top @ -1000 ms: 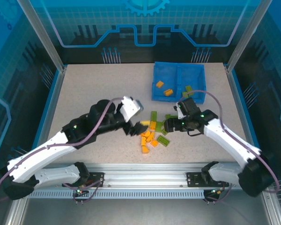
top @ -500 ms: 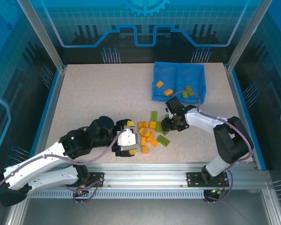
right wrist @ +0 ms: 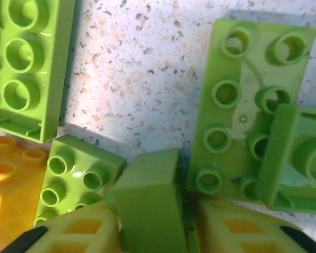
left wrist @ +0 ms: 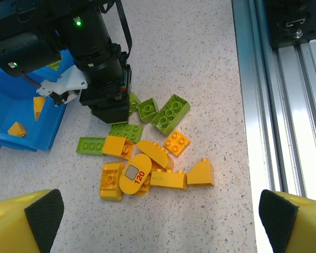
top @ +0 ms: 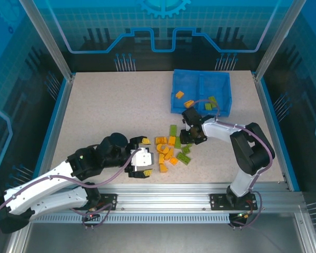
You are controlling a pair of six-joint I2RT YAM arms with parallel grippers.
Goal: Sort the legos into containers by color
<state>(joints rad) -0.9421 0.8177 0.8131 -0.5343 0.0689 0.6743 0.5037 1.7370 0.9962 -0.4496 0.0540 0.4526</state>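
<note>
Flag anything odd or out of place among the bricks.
One orange piece is a smooth oval marked 120, unlike the studded bricks around it. Nothing looks spilled or damaged.

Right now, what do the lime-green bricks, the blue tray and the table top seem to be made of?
Lime-green bricks: moulded hard plastic, smooth and slightly glossy, judging by the highlights on the studs and crisp edges.
Blue tray: probably plastic, given its even saturated colour and thin walls; the finish is hard to judge.
Table top: matt, pale surface with fine dark and orange speckles, a stone look; laminate or composite, I cannot tell which.
</note>
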